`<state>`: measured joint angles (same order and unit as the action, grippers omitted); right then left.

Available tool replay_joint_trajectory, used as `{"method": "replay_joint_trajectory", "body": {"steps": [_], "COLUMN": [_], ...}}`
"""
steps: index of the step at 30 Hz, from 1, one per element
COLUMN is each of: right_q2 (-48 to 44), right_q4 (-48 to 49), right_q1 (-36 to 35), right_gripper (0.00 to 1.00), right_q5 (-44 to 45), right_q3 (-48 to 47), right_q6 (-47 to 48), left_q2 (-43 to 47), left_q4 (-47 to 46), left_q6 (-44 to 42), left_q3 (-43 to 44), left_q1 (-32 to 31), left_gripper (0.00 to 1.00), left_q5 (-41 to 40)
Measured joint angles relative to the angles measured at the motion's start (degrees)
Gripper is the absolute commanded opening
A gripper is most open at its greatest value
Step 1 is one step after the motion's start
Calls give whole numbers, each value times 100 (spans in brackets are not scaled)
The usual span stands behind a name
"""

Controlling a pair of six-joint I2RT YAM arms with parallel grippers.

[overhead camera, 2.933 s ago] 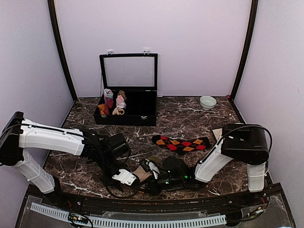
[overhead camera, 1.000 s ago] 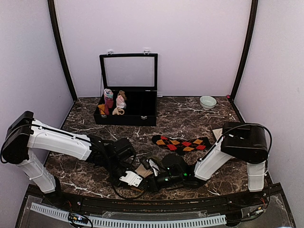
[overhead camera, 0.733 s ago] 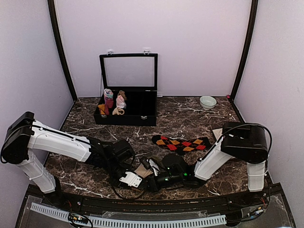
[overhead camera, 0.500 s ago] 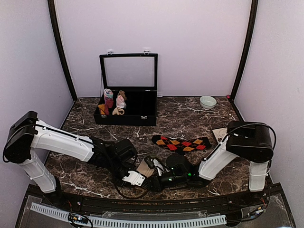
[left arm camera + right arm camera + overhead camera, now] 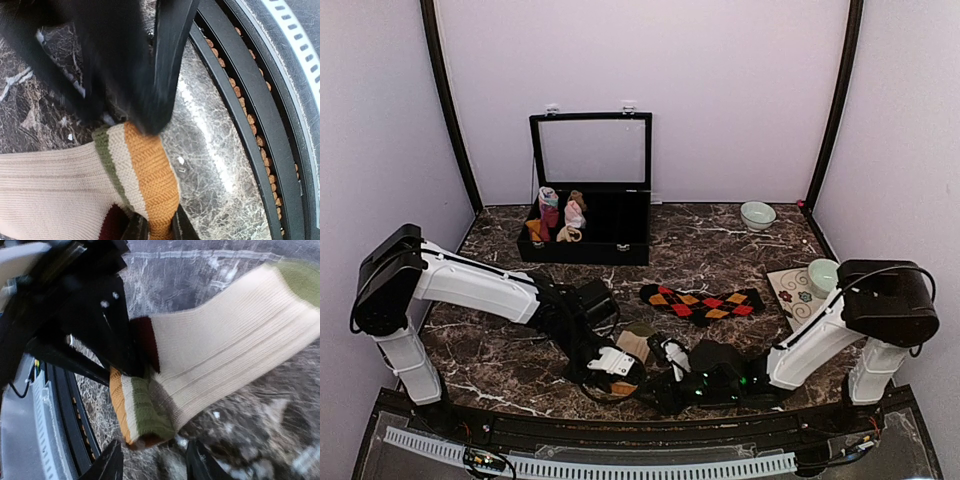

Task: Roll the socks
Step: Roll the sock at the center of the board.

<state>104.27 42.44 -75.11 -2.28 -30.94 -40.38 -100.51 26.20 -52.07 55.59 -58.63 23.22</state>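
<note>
Striped sock (image 5: 50,190): left fingers (image 5: 137,232) pinch its orange band. Right fingers (image 5: 108,466), spread, should clamp the fold snugly.

**Headcount, nothing else**

Two claws: left claw (image 5: 620,383) and right claw (image 5: 658,385). Long socks, two that I can see: one cream striped sock (image 5: 638,345) right at both claws, and one argyle sock (image 5: 702,301) just beyond the right claw. One black case (image 5: 620,245) sits well behind the left claw, holding small sock rolls (image 5: 560,215) too bunched to count. Two bowls: a far bowl (image 5: 757,214) way back, and a near bowl (image 5: 822,274) on the one patterned mat (image 5: 786,298), both well apart from the right claw.
</note>
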Motion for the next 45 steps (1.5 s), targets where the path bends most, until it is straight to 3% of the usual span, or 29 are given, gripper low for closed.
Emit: {"method": "replay_joint_trajectory", "body": {"steps": [11, 16, 20, 33, 45], "right_q2": [-1139, -1123, -1016, -52, 345], "right_q4": [-1360, -2621, -3029, -2894, -2671], "right_q1": [-1141, -1650, -1829, -1421, -1213], "right_gripper": [48, 48, 49, 49, 43], "right_q5": [2111, 2697, 2981, 2669, 2243], "right_q3": [546, -205, -1003, -1733, -2114], "right_q6": [881, 1578, 2391, 4422, 5077], "left_q2": [-785, -1241, -1506, -2059, -2227], "left_q4": [1067, 1622, 1937, 2706, 3104], "left_q6": [4, -15, -37, -131, -129], "left_q3": [844, 1268, 1495, 1985, 2090], "left_q1": [380, 621, 739, 844, 844], "left_gripper": [5, 5, 5, 7, 7], "left_q5": [848, 1390, 1705, 2164, 2280]}}
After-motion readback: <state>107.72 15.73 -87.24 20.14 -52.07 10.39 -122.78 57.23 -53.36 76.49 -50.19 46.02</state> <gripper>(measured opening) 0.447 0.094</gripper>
